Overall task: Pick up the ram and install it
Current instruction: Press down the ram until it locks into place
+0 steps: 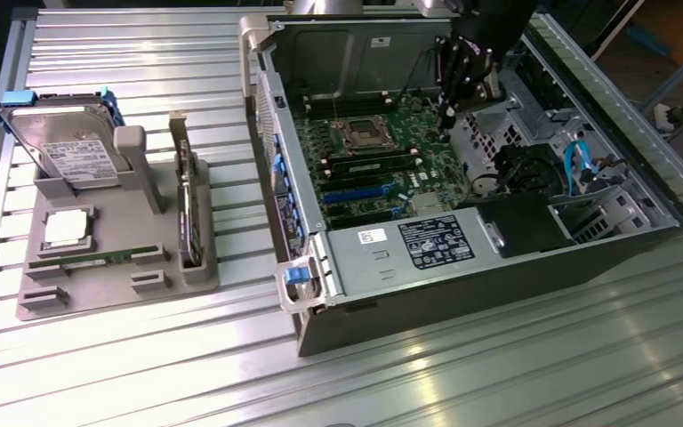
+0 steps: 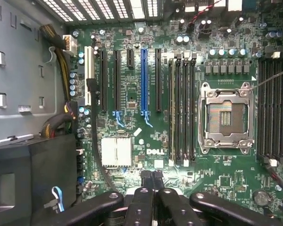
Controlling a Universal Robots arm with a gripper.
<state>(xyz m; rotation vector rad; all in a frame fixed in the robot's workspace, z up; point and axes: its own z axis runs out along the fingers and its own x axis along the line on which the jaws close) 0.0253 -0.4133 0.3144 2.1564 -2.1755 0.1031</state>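
The claw (image 1: 448,114) is held shut and empty above the motherboard (image 2: 132,89) inside the open computer case (image 1: 626,191). The ram (image 1: 86,259) is seen well away from the claw, standing on its long edge in the grey holder tray (image 1: 110,298) outside the case, beside a silver processor chip (image 1: 67,228) and a hard drive (image 1: 67,147).

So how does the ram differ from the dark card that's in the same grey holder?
Colour: the ram is green, the dark card nearly black.
Shape: the ram shows as a long, narrow strip, while the dark card is clearly wider.
Pose: the ram sits low along one edge of the grey holder; the dark card stands tall on edge, well above it.
Shared: both are in the grey holder, outside the computer case, with the gripper away over the motherboard.
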